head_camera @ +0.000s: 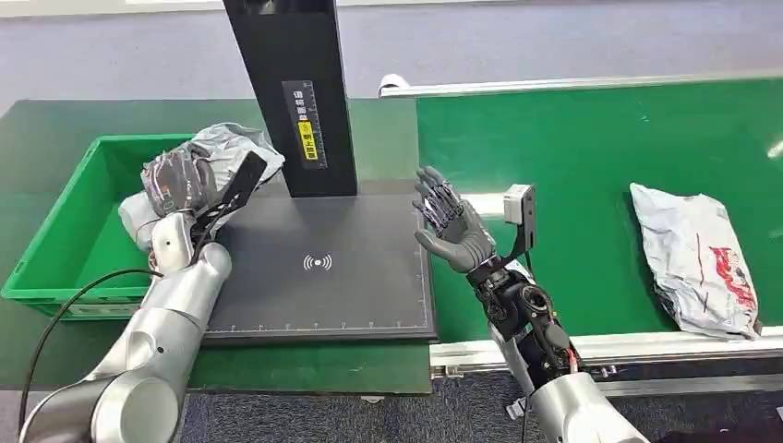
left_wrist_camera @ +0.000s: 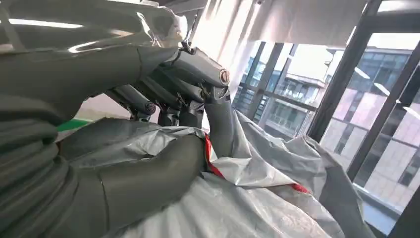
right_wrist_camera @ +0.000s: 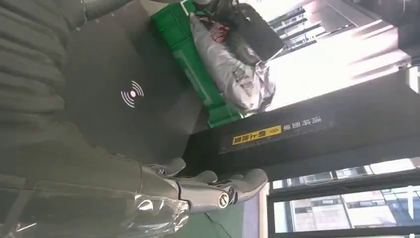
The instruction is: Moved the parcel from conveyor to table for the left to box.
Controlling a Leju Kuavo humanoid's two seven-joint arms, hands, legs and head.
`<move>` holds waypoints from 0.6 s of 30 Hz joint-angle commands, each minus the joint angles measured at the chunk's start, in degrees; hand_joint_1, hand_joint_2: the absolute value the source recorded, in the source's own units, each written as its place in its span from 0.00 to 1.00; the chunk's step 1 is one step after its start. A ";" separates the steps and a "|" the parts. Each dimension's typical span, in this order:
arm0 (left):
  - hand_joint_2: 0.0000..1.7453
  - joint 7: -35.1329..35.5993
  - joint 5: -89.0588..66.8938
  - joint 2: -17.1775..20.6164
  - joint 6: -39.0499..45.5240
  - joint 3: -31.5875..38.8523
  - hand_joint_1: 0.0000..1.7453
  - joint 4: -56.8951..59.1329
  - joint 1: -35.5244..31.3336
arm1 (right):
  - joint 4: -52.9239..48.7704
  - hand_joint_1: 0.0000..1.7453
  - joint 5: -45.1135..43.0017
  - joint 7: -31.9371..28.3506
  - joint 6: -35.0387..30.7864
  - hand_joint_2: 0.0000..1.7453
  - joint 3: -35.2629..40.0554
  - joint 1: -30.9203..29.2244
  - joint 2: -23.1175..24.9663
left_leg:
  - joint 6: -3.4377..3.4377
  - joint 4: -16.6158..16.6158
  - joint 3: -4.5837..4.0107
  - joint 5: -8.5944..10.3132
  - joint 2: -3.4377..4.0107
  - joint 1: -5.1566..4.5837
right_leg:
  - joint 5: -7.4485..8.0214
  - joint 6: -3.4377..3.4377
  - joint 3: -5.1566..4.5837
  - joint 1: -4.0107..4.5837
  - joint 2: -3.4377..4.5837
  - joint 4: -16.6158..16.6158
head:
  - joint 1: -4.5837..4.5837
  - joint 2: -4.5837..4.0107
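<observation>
Parcels: two grey poly mailers. One parcel (head_camera: 226, 152) gripped by left hand (head_camera: 180, 185), held over green bin (head_camera: 69, 235) at its right rim, thumb and fingers (left_wrist_camera: 198, 69) closed on plastic. Second parcel (head_camera: 697, 258) lies on green conveyor belt (head_camera: 572, 157) near its right edge. Right hand (head_camera: 452, 221) empty, fingers spread, upright between black scanner pad (head_camera: 319, 277) and belt. Black scanner column (head_camera: 295, 92) stands at pad's far edge. Windows beyond.

My view: a work cell on grey carpet, daylight at the windows.
I see grey-blue carpet (head_camera: 554, 46) across the top and bottom of the head view, a dark green table top (head_camera: 55, 129) at upper left, and tall dark-framed windows (left_wrist_camera: 346, 99) facing pale buildings, with bright glare.
</observation>
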 commanded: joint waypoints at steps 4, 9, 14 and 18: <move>1.00 -0.59 -0.49 1.37 2.10 2.38 0.94 -5.54 2.50 | 0.52 0.00 -1.06 0.35 -0.08 1.00 3.58 -2.76 -0.95 | 0.01 -0.02 0.08 -0.02 0.05 -0.01 | -0.01 -0.02 0.04 0.00 0.05 0.00 | -0.02 -0.02; 1.00 -19.85 1.71 -3.23 2.10 13.81 0.92 -33.71 10.86 | 0.44 0.00 -1.86 0.32 -1.46 1.00 5.31 -3.40 -0.47 | 0.02 -0.04 0.13 -0.11 0.34 0.02 | 0.00 -0.02 0.04 0.03 0.32 -0.02 | 0.00 -0.02; 1.00 -41.70 13.97 -9.97 2.10 34.19 0.00 -36.91 6.11 | 2.00 0.00 -2.61 -0.85 -1.65 1.00 6.64 -3.86 -0.60 | 0.04 0.07 -0.06 -0.08 0.17 0.07 | -0.03 -0.02 -0.09 0.08 0.19 0.02 | 0.00 -0.02; 1.00 -40.11 5.49 -8.65 2.10 44.17 0.00 -21.44 0.52 | 1.71 0.00 -2.63 -1.39 -1.84 1.00 6.63 -3.31 -1.49 | 0.01 -0.03 0.02 -0.02 0.16 0.01 | -0.01 -0.03 -0.04 0.02 0.15 0.00 | 0.00 -0.02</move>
